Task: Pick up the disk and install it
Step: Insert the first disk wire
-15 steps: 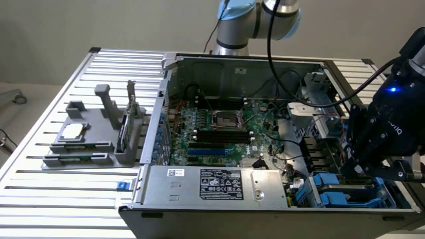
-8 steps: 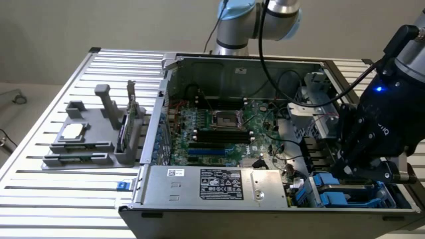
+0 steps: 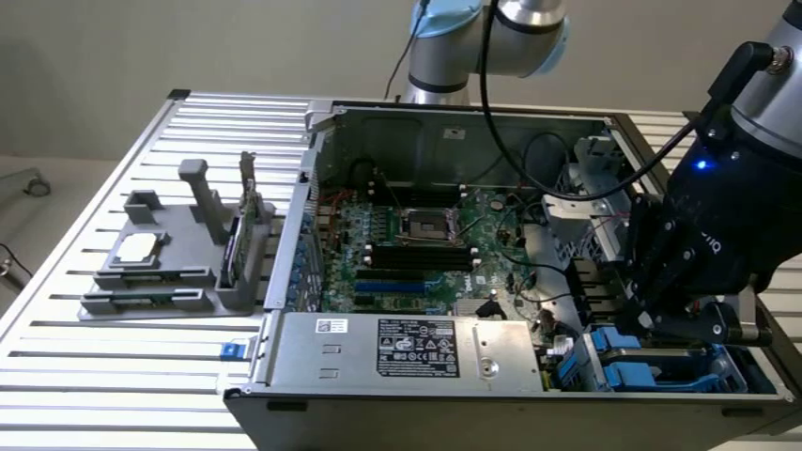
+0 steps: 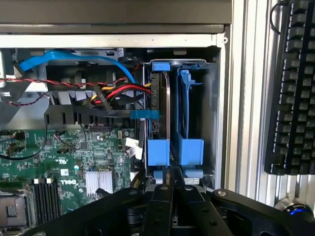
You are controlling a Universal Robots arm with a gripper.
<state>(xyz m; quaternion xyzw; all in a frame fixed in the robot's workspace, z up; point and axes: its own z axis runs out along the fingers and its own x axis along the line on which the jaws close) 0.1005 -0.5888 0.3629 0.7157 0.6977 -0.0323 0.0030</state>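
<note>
The disk (image 4: pixel 161 113) stands on edge in the drive bay at the corner of the open computer case (image 3: pixel 439 117), its blue carrier tab facing my gripper. My gripper (image 4: pixel 172 192) is shut, its black fingers (image 4: pixel 162 199) pressed together right at the near end of the disk's carrier. I cannot tell whether they pinch its edge or only touch it. In the exterior view my gripper (image 3: pixel 677 324) hangs over the blue carriers (image 3: pixel 626 365) at the case's near right corner.
An empty blue caddy (image 4: pixel 190 123) sits beside the disk in the same bay. Red, yellow and blue cables (image 4: pixel 118 91) run up to the bay. The motherboard (image 3: pixel 414 254), power supply (image 3: pixel 414 348), a grey fixture (image 3: pixel 176 272) and a keyboard (image 4: pixel 293 88) lie around.
</note>
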